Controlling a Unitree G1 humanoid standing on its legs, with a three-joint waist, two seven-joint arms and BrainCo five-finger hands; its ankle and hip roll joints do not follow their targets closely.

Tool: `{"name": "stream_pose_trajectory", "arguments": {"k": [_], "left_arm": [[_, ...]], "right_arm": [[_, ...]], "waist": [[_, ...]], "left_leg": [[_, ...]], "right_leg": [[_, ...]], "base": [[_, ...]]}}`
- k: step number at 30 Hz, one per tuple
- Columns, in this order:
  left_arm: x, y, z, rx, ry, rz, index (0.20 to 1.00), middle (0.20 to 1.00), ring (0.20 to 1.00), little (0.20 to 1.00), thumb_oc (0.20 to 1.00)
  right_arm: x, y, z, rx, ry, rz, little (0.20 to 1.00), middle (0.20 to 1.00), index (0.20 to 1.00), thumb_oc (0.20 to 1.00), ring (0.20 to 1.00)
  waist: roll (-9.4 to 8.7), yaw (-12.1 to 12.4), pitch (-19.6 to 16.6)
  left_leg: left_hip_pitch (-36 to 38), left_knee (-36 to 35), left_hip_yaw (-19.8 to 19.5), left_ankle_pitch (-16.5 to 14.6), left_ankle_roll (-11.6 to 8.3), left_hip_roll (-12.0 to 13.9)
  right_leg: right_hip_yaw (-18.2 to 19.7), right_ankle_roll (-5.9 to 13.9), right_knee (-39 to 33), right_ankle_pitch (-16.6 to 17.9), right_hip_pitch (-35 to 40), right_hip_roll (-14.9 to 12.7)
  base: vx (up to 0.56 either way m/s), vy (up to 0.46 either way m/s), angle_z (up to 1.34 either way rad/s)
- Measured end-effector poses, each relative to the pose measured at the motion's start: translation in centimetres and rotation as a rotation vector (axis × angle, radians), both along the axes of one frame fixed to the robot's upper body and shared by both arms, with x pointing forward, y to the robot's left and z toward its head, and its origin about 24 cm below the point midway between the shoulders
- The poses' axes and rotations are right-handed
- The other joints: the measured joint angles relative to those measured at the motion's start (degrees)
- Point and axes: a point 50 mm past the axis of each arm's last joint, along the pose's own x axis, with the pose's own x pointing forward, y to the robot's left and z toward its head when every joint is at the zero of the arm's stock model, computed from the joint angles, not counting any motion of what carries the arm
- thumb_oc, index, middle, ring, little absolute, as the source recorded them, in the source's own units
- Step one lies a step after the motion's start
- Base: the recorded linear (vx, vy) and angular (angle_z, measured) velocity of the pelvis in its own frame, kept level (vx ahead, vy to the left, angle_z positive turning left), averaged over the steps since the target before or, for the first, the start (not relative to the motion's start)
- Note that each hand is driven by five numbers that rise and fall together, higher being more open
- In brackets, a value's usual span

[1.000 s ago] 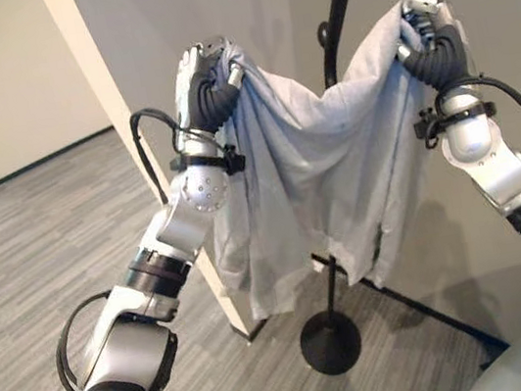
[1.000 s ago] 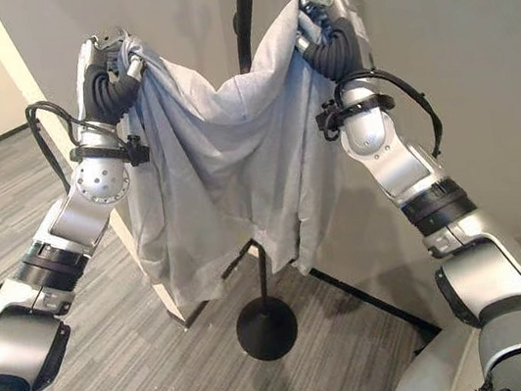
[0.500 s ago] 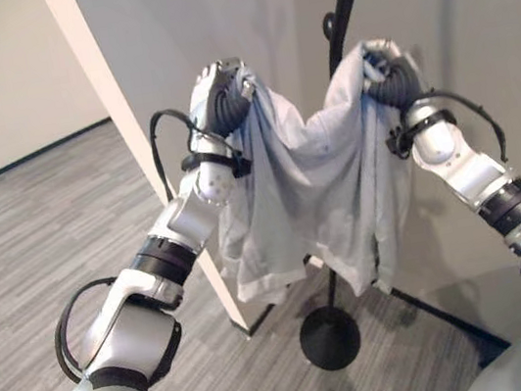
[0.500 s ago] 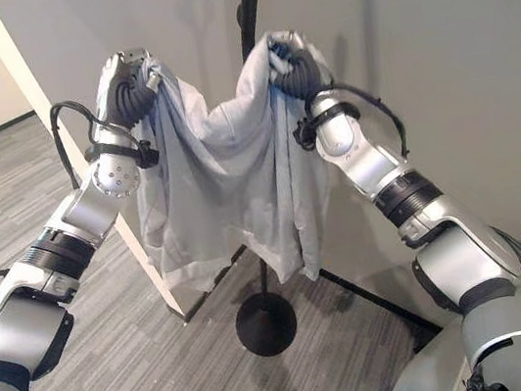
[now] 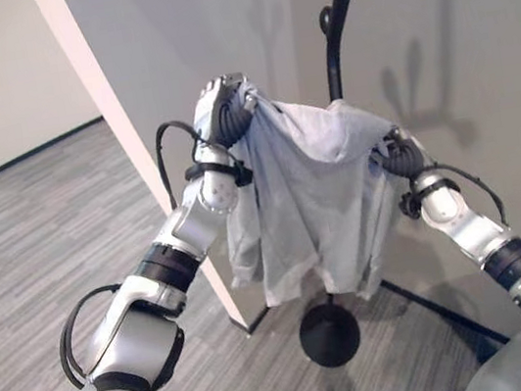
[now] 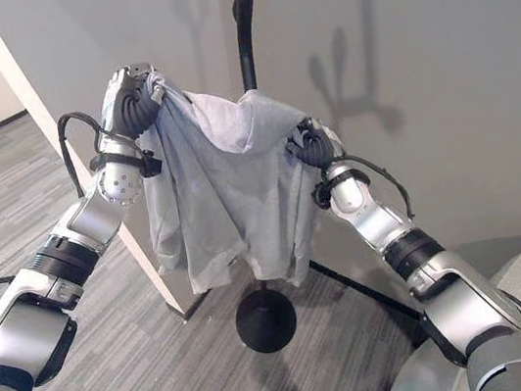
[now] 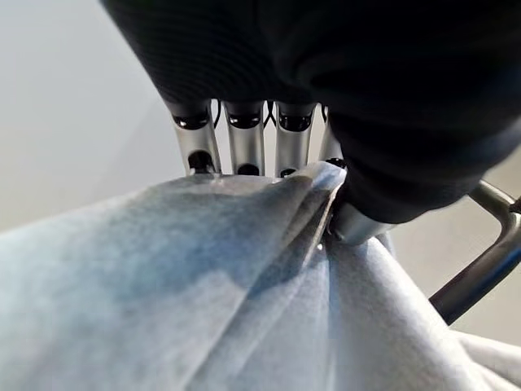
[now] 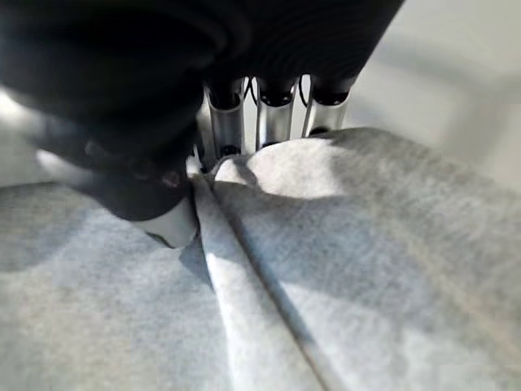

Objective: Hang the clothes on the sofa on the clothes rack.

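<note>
Start at about 10 o'clock in the head view: your left hand (image 5: 227, 111) is raised high, its fingers curled tight round a bunched edge of the grey garment (image 5: 306, 198). The left wrist view confirms it, with the cloth pinched between the silver fingers (image 7: 244, 142) and the thumb. You hold it that high, I judge, so the cloth clears the rack's hooks and can drop over one instead of snagging below it.

Toward the centre, the garment drapes in a sagging arc between your two hands, its top fold touching the black pole of the clothes rack (image 5: 338, 24) near 12 o'clock and the rest hanging in front of it. Whether that fold has caught on a hook I cannot tell, since the cloth hides the spot. The rack's round base (image 5: 330, 335) stands on the floor at 6 o'clock, below the hanging hem. The white wall panel (image 5: 116, 129) runs just behind your left arm.

At about 3 o'clock, your right hand (image 5: 395, 156) sits lower than the left, also closed on the garment; its wrist view shows a fold nipped between thumb and fingers (image 8: 277, 114). The lower right side looks meant to swing that half of the cloth round the pole.

Since both hands grip the garment, it is not yet hung. Before you release, make sure the top fold bears on the rack, or the cloth may slide to the floor.
</note>
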Motion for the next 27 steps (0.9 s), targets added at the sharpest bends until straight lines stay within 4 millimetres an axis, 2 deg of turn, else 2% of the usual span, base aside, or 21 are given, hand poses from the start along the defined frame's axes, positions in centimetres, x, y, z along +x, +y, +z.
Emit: {"name": "stream_pose_trajectory", "arguments": {"k": [5, 10, 18, 23, 25, 27], "left_arm": [[0.0, 0.2, 0.0, -0.005, -0.002, 0.007, 0.200, 0.200, 0.200, 0.200, 0.200], [-0.1, 0.6, 0.2, -0.020, -0.010, 0.018, 0.200, 0.200, 0.200, 0.200, 0.200], [-0.1, 1.1, -0.1, -0.032, 0.004, 0.043, 0.200, 0.200, 0.200, 0.200, 0.200], [-0.1, 1.2, 0.1, -0.040, -0.001, 0.046, 0.200, 0.200, 0.200, 0.200, 0.200], [-0.1, 1.4, 0.3, -0.050, -0.007, 0.052, 0.200, 0.200, 0.200, 0.200, 0.200], [-0.1, 1.6, 0.3, -0.050, -0.009, 0.056, 0.200, 0.200, 0.200, 0.200, 0.200]], "right_arm": [[-0.7, -1.0, -0.8, 0.021, 0.015, -0.030, 0.200, 0.200, 0.200, 0.200, 0.200], [-0.8, -1.3, -0.5, 0.032, 0.001, -0.039, 0.200, 0.200, 0.200, 0.200, 0.200], [-1.1, -2.1, 1.2, 0.057, -0.074, -0.060, 0.200, 0.200, 0.200, 0.200, 0.200], [-1.2, -1.7, 2.1, 0.071, -0.116, -0.047, 0.200, 0.200, 0.200, 0.200, 0.200], [-1.2, -1.7, 2.9, 0.084, -0.152, -0.051, 0.200, 0.200, 0.200, 0.200, 0.200], [-1.1, -2.1, 4.9, 0.083, -0.222, -0.060, 0.200, 0.200, 0.200, 0.200, 0.200]], "waist": [[0.77, -0.51, 0.51], [1.50, -0.60, 1.21], [1.49, -0.57, 1.47], [1.27, -0.57, 1.71], [1.23, -0.54, 1.76], [1.21, -0.50, 1.89]], "left_leg": [[0.43, -0.01, 0.25, -0.14, -0.15, 0.09], [0.90, 0.00, 0.35, -0.27, -0.33, 0.32], [1.04, 0.00, 0.51, -0.30, -0.37, 0.39], [1.14, 0.00, 0.57, -0.31, -0.37, 0.42], [1.17, -0.01, 0.60, -0.33, -0.38, 0.42], [1.19, 0.00, 0.60, -0.51, -0.16, 0.38]], "right_leg": [[0.19, 0.00, 0.00, 0.00, 0.30, 0.02], [0.29, 0.00, -0.01, -0.01, 0.66, 0.24], [0.39, 0.01, 0.00, -0.02, 0.74, 0.29], [0.47, 0.01, 0.00, -0.01, 0.78, 0.31], [0.51, 0.01, 0.00, -0.02, 0.81, 0.30], [0.52, 0.01, 0.00, -0.02, 0.83, 0.26]], "base": [[0.00, -0.001, -0.01], [0.00, 0.000, 0.00], [0.00, 0.000, 0.00], [0.00, 0.000, 0.00], [0.00, 0.000, 0.00], [0.00, 0.000, 0.00]]}}
